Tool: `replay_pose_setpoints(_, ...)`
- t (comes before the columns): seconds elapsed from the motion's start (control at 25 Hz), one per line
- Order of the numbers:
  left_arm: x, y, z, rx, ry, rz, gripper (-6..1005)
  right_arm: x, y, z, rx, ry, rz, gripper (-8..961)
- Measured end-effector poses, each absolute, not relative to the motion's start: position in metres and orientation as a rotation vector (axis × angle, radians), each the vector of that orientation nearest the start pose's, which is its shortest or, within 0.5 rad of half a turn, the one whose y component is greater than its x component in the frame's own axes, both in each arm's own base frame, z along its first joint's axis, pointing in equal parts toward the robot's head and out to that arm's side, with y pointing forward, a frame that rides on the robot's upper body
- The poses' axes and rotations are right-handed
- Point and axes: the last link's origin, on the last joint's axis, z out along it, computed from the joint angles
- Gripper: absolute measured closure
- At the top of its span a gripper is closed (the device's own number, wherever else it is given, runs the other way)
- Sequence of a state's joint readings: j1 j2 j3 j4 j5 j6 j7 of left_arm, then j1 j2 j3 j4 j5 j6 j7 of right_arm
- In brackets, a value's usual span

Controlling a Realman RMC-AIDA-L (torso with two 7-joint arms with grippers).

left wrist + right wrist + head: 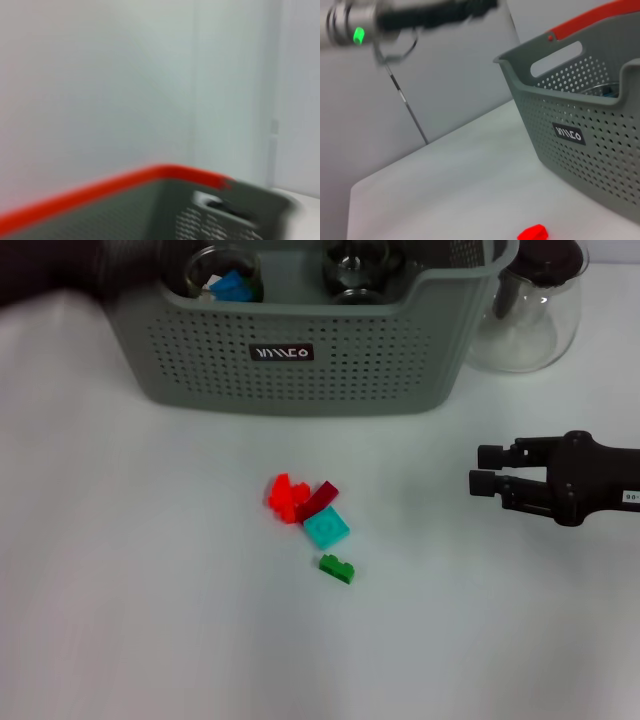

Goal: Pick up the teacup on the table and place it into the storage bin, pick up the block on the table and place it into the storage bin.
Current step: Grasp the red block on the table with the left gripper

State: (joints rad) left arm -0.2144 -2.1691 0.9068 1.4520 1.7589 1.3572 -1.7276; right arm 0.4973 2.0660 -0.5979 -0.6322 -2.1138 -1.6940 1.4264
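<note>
Blocks (pixel 312 520) lie before the storage bin (pixel 300 370), teapot (pixel 530 310) right

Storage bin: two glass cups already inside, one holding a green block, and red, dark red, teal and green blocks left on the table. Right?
One slip: the block inside the cup in the storage bin is blue, not green, as the head view shows. The second cup is in the bin too, and the red, dark red, teal and green blocks lie on the table.

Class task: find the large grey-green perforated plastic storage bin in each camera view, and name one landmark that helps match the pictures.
Head view: the grey-green perforated storage bin spans the top centre.
Left wrist view: its handle corner fills the lower edge, under a red band.
Right wrist view: its wall fills the right side.
Shared landmark: the black label in head and right wrist views.
</note>
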Motion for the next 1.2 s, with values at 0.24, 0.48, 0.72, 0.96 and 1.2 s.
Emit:
replay_pose_setpoints(0.24, -0.286, 0.26, 0.04, -2.462, -0.379, -0.791, 292, 0.279, 0.301, 0.003, -2.793, 0.81, 0.734, 529)
replay_pose_setpoints(0.48, -0.308, 0.26, -0.028, -2.583, -0.449, -0.673, 293, 0.279, 0.301, 0.003, -2.795, 0.819, 0.733, 529)
replay_pose_setpoints(0.72, -0.3, 0.287, -0.05, -2.645, -0.421, -0.549, 293, 0.279, 0.301, 0.003, -2.795, 0.835, 0.731, 529)
replay_pose_setpoints(0.96, -0.295, 0.305, -0.063, -2.684, -0.373, -0.417, 292, 0.279, 0.301, 0.003, -2.793, 0.837, 0.727, 529)
replay_pose_setpoints(1.2, -0.298, 0.311, -0.065, -2.658, -0.359, -0.36, 292, 0.281, 0.299, 0.002, -2.789, 0.846, 0.726, 529)
